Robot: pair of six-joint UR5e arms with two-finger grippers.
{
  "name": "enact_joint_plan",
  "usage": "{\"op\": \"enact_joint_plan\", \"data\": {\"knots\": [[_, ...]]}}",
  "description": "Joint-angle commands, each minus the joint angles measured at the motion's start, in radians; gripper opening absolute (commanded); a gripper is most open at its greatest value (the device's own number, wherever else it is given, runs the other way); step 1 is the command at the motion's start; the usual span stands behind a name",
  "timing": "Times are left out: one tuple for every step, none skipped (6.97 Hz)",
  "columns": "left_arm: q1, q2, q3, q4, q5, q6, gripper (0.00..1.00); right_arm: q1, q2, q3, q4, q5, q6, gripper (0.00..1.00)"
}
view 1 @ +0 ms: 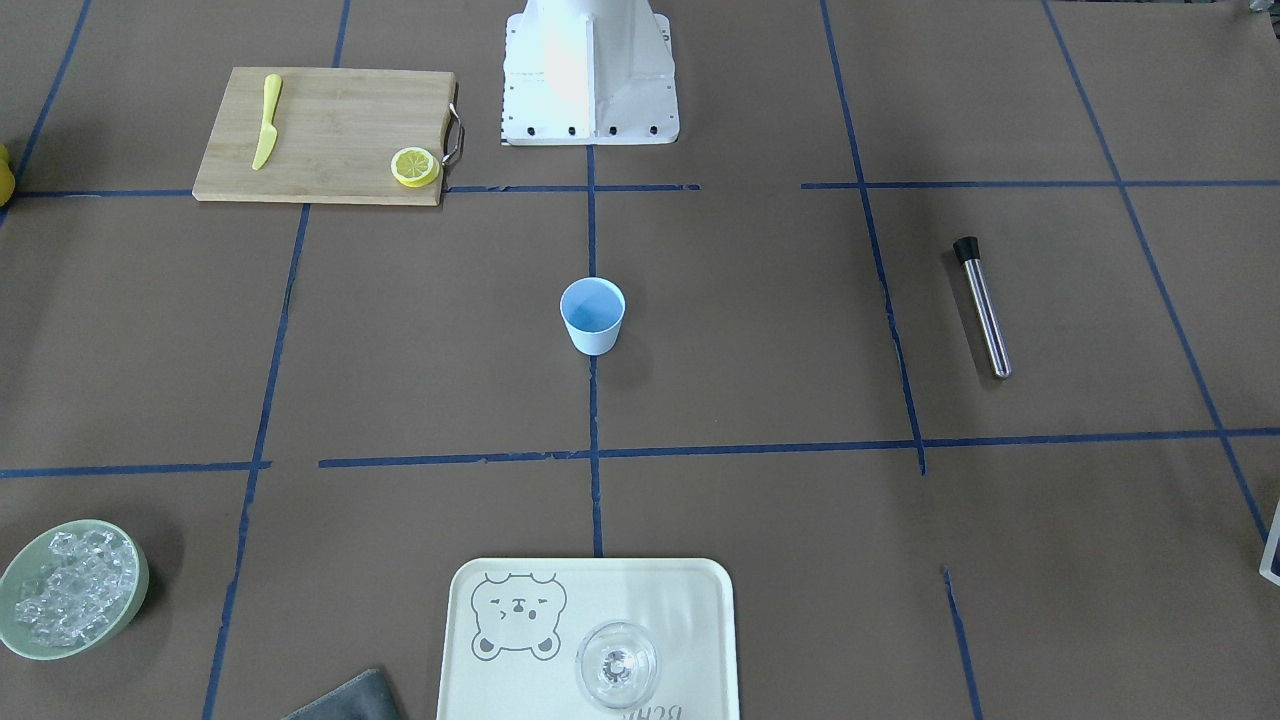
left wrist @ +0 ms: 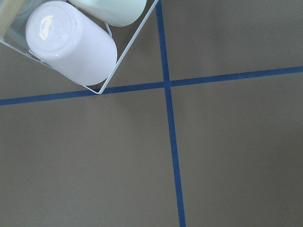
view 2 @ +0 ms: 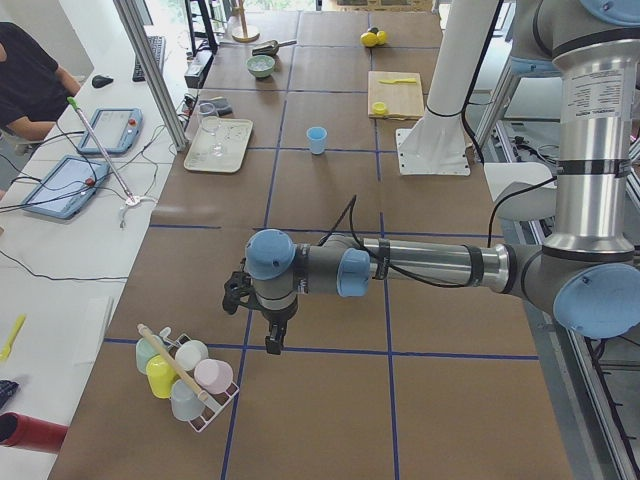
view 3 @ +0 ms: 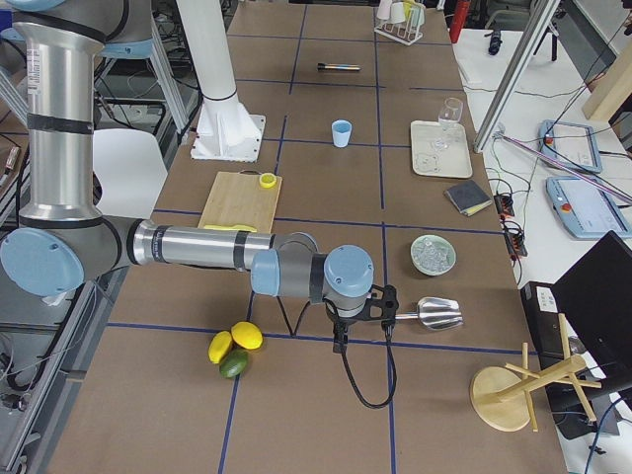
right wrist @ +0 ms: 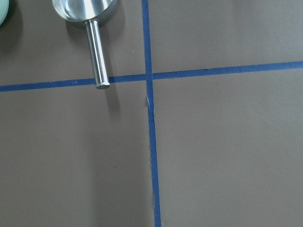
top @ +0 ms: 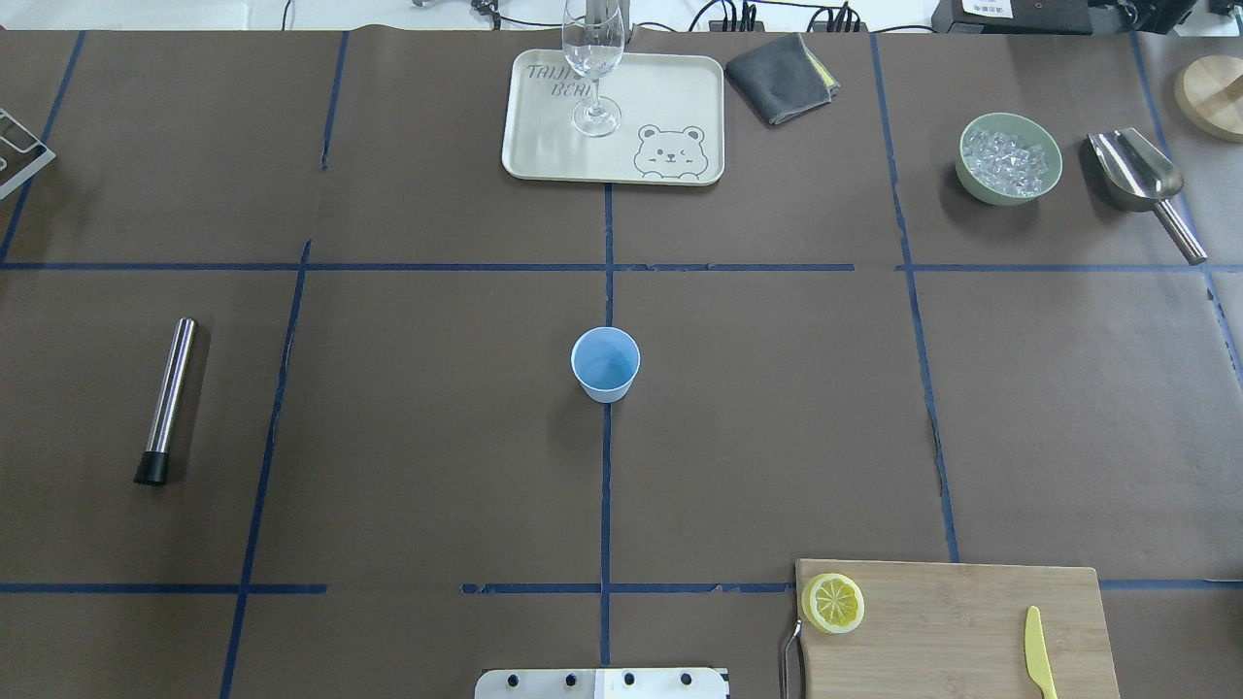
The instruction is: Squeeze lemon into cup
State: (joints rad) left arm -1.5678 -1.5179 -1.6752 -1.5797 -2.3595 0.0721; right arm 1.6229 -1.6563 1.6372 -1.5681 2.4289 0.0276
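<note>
The lemon slice lies cut face up on the corner of a bamboo cutting board; it also shows in the overhead view. The pale blue cup stands upright at the table's middle. Neither gripper is near them. My left gripper hangs over the table's left end beside a rack of cups. My right gripper hangs over the right end by a metal scoop. Both show only in the side views, and both are open.
A yellow knife lies on the board. A steel muddler lies to the left. A tray with a clear glass, a grey cloth and a green bowl of ice stand at the far edge. Whole fruits lie at the right end.
</note>
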Motion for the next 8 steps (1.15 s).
{"op": "enact_joint_plan", "data": {"knots": [[0.000, -0.002, -0.001, -0.002, 0.000, 0.000, 1.00, 0.000, 0.003, 0.001, 0.006, -0.008, -0.003, 1.00], [0.000, -0.011, -0.001, -0.002, -0.001, 0.000, 1.00, 0.000, 0.009, 0.006, 0.011, -0.005, -0.003, 1.00], [0.000, -0.019, -0.011, -0.003, -0.006, -0.002, 1.00, -0.003, 0.033, 0.018, 0.013, -0.005, 0.001, 1.00], [0.000, -0.025, -0.049, -0.003, -0.006, -0.005, 1.00, -0.012, 0.047, 0.021, 0.010, -0.001, 0.005, 1.00], [0.000, -0.048, -0.075, -0.006, -0.006, -0.077, 1.00, -0.020, 0.114, 0.009, 0.002, -0.007, 0.003, 1.00], [0.006, -0.073, -0.101, -0.011, 0.002, -0.159, 1.00, -0.058, 0.122, 0.004, 0.011, -0.004, -0.003, 1.00], [0.018, -0.109, -0.106, -0.011, 0.000, -0.167, 1.00, -0.104, 0.119, -0.002, 0.082, 0.004, 0.018, 1.00], [0.046, -0.123, -0.106, -0.011, -0.004, -0.169, 1.00, -0.157, 0.122, 0.004, 0.167, 0.002, 0.163, 1.00]]}}
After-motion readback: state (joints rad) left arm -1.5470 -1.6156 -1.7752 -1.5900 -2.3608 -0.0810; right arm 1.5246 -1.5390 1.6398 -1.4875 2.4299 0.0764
